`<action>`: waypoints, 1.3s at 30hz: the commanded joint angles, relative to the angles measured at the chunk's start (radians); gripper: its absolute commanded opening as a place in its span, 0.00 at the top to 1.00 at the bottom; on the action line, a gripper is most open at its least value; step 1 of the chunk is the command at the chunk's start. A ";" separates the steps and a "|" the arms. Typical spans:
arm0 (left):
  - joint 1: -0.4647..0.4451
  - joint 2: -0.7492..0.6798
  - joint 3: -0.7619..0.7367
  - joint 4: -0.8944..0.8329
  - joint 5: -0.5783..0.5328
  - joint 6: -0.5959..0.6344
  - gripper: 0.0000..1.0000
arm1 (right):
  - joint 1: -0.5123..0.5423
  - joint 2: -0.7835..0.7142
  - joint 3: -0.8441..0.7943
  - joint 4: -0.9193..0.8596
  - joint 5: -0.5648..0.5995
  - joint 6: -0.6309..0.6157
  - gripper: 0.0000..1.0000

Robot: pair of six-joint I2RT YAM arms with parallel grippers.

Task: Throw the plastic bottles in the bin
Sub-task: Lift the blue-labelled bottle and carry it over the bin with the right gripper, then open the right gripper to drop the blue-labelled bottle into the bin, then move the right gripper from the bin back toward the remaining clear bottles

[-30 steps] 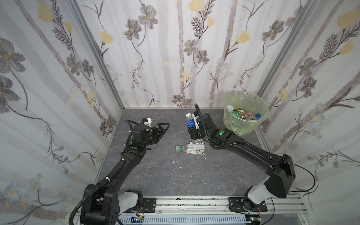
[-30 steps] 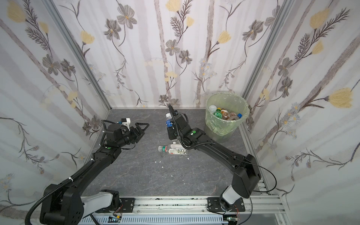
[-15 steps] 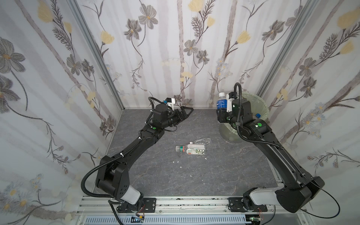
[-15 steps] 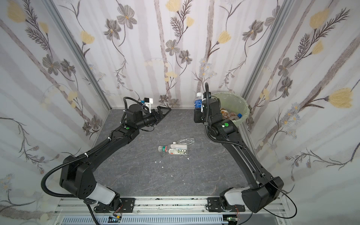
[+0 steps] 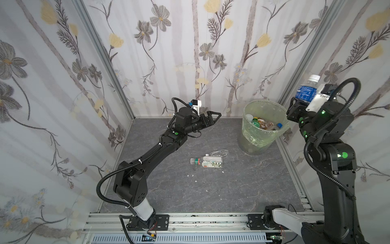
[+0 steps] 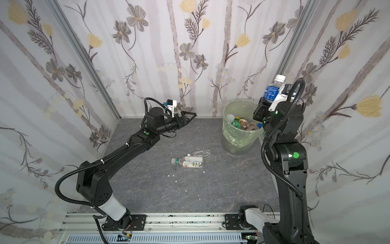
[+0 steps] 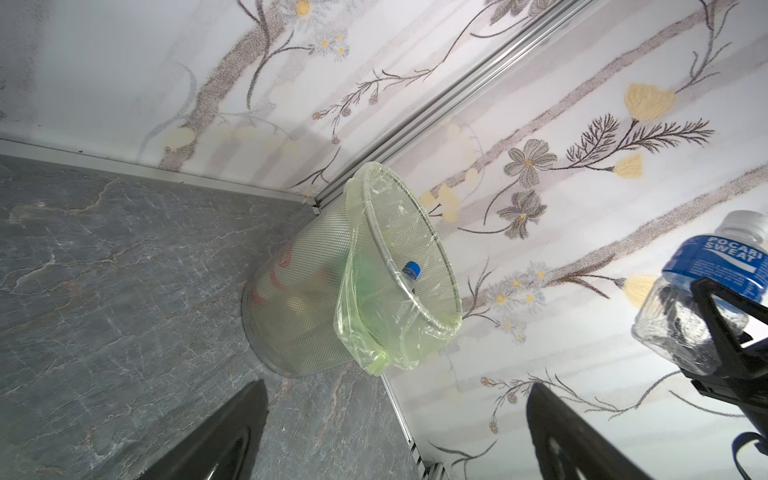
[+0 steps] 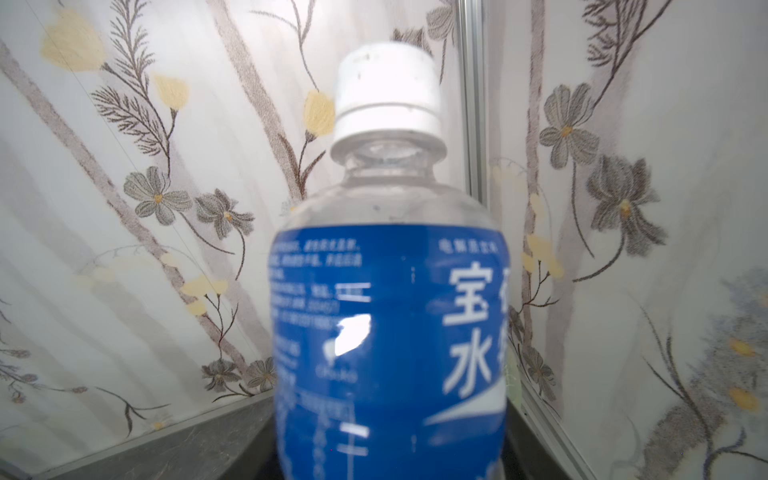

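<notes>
My right pincer (image 5: 300, 104) grips the blue-labelled bottle (image 5: 306, 91) upright (cap up), high and just right of the bin (image 5: 251, 141), whose mouth lies left and below. My left pincer (image 5: 214, 118) gapes empty, farther off.

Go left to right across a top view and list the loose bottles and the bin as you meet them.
Labelled bottle lying on the table → bin → blue-labelled bottle held aloft. The crushed clear bottle overlaps the first, so it is left out.
</notes>
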 commanded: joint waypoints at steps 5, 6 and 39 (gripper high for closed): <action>-0.002 0.007 0.006 0.022 -0.003 0.025 0.00 | -0.029 0.025 0.031 0.077 0.029 -0.034 0.47; -0.002 0.010 0.004 0.022 -0.004 0.026 0.00 | -0.032 0.052 0.028 0.078 0.020 -0.030 0.47; 0.025 -0.039 -0.136 0.004 -0.001 0.007 0.00 | -0.027 0.211 -0.080 0.014 -0.188 0.078 0.00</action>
